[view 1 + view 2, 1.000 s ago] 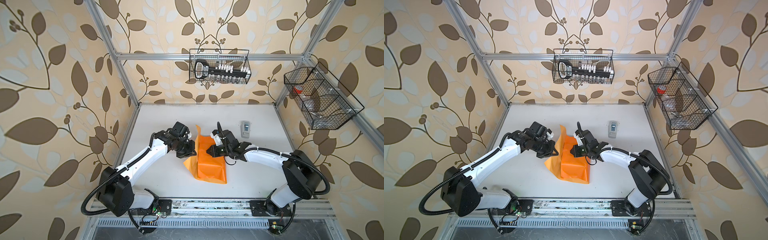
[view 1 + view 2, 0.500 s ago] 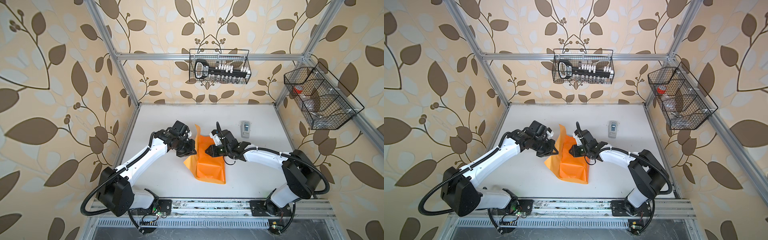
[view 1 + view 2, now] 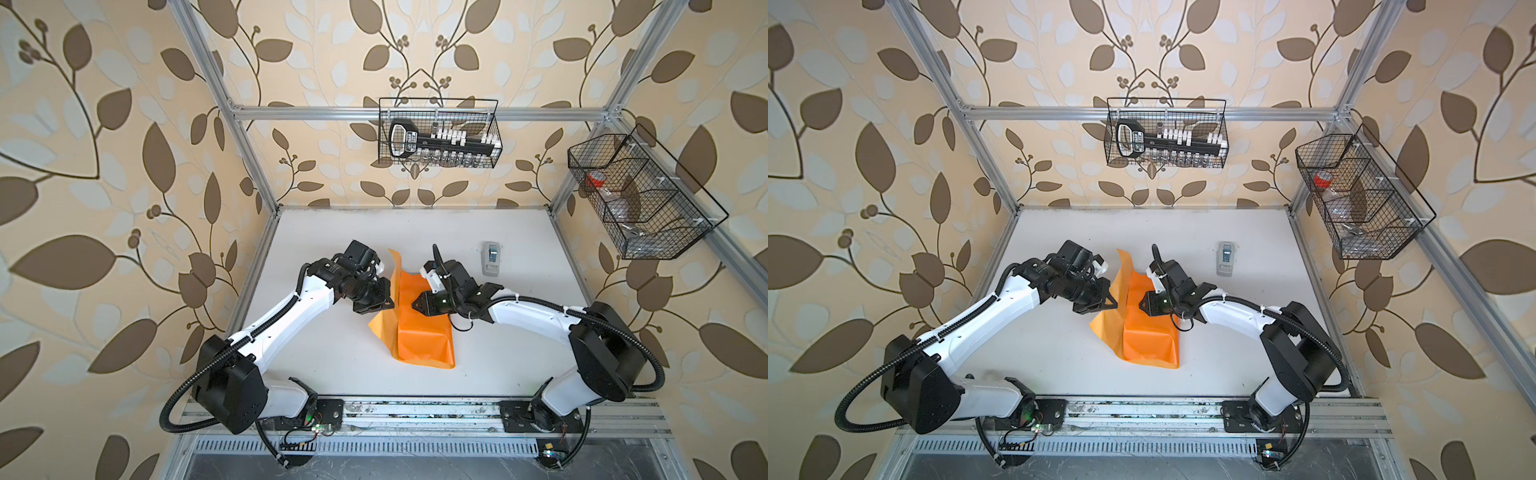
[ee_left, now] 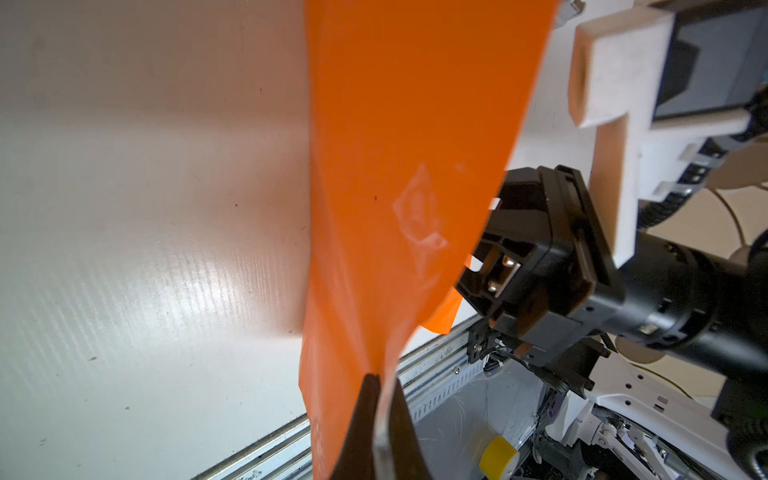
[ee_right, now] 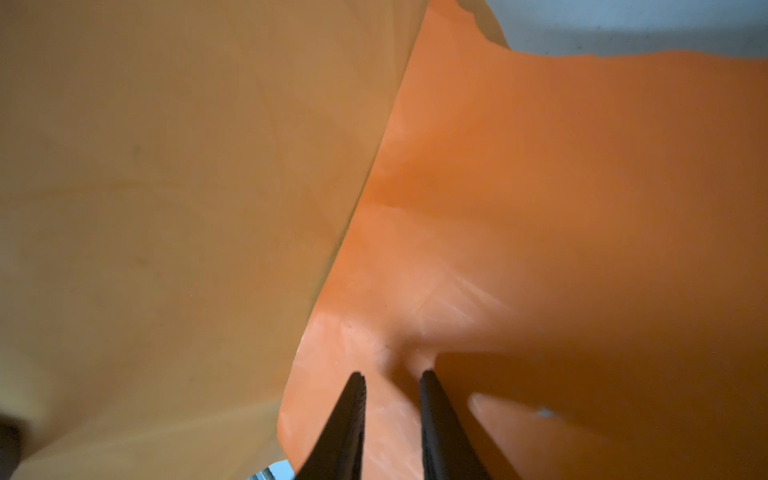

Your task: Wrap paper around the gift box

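In both top views the paper (image 3: 420, 332) lay on the white table (image 3: 332, 357), draped over a squarish hump between the two arms. I could not see the gift box anywhere, so I took it to be sitting under that hump. One part of the sheet covered the top and ran down the near side onto the table, while the left side stood up as a loose flap with its far corner in the air. The left gripper (image 3: 390, 306) met that flap at its edge, and the right gripper (image 3: 415, 306) had its tips on the covered top. The tape dispenser (image 3: 490, 258) stood well apart toward the back right, with neither arm near it. In the left wrist view, the left gripper's jaws were clamped tight on the paper's edge, the sheet rose tall from the pinch, and the other arm's head was close behind it. In the right wrist view, the right gripper's jaws stood a little apart, gripping nothing. Their tips pushed a small dimple into the orange layer, with the paler underside of the raised flap alongside. To my eye the wrap was perhaps halfway done. One side lay over the box, but the held flap had yet to be brought across, the ends looked unfolded, and I saw no tape on the paper.
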{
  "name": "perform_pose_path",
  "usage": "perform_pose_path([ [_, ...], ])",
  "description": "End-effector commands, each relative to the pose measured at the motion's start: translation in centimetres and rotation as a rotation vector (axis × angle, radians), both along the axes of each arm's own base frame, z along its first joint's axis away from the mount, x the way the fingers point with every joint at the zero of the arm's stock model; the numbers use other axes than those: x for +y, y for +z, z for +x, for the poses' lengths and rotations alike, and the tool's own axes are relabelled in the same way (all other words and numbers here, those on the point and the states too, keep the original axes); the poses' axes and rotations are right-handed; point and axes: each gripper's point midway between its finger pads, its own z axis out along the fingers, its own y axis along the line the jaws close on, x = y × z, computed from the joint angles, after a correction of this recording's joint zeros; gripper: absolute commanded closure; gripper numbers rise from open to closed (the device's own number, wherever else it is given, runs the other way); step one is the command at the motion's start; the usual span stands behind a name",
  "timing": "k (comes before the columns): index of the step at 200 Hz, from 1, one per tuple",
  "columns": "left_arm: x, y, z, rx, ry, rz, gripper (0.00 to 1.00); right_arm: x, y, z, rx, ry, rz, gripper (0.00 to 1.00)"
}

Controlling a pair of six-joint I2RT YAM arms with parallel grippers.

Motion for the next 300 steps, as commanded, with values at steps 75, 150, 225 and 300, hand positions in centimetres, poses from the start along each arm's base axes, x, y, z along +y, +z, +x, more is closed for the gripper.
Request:
perform_pose_path([
  [75,-1.9,3.0,0.1,-0.037,-0.035,-0.131,1.00,0.1,-1.5,-0.5,0.067,-0.010,-0.047,0.74],
  [150,0.7,1.7,-0.3,-0.058,0.010,0.013,1.00,0.1,-1.6,-0.8,0.074,-0.014,-0.027,0.73],
  [225,5.8,-3.0,-2.1,-0.012,0.107,0.260,1.00,0.1,-2.0,-1.0,0.085,-0.014,-0.018,0.73],
  [300,11.4,3.1,-0.3,-0.232,0.221,0.490,0.38,-0.3,-2.3,-1.1,0.086,-0.026,-0.037,0.73],
])
